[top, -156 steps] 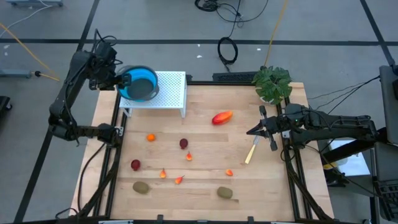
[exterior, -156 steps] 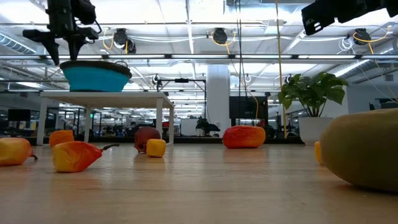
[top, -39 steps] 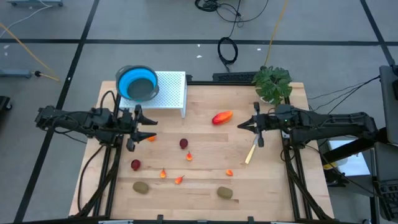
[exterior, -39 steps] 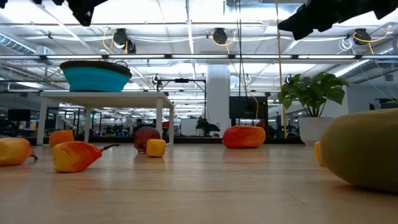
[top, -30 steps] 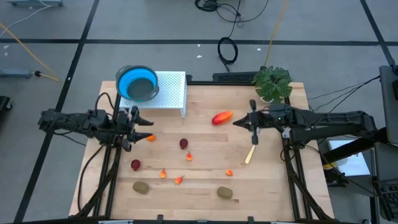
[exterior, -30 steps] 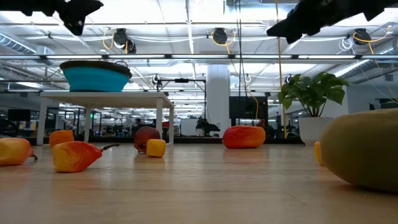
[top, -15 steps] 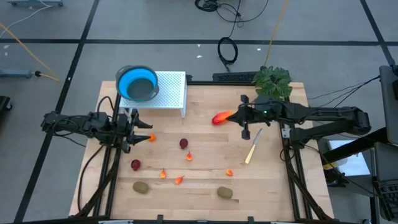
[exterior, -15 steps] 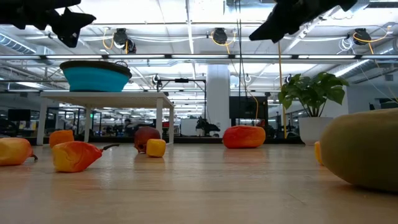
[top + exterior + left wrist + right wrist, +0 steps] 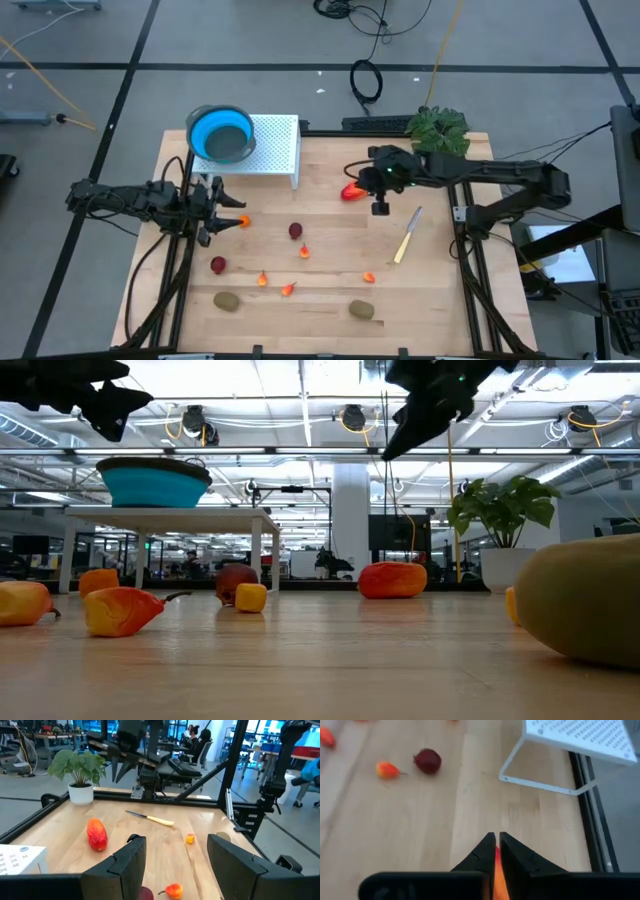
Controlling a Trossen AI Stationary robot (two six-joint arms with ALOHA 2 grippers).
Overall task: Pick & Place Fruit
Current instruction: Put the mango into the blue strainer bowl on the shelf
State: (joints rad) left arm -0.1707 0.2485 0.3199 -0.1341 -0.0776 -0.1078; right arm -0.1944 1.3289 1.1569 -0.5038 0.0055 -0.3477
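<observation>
1. The right hand (image 9: 364,184), fingers almost pressed together, hovers over the red-orange fruit (image 9: 352,190) near the white rack (image 9: 275,150) on the table (image 9: 330,290); it should spread wide before descending.
2. The left hand (image 9: 226,208), spread and empty, waits beside the small orange ball (image 9: 242,221).
3. Only the right wrist view shows the fruit just behind the fingertips (image 9: 488,842).

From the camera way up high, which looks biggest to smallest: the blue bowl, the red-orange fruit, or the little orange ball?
1. The blue bowl, easily the biggest.
2. The red-orange fruit, though the right gripper hides part of it.
3. The little orange ball, the smallest.

The bowl sits up on a white stand, closer to the camera, so it looks a bit bigger.
</observation>
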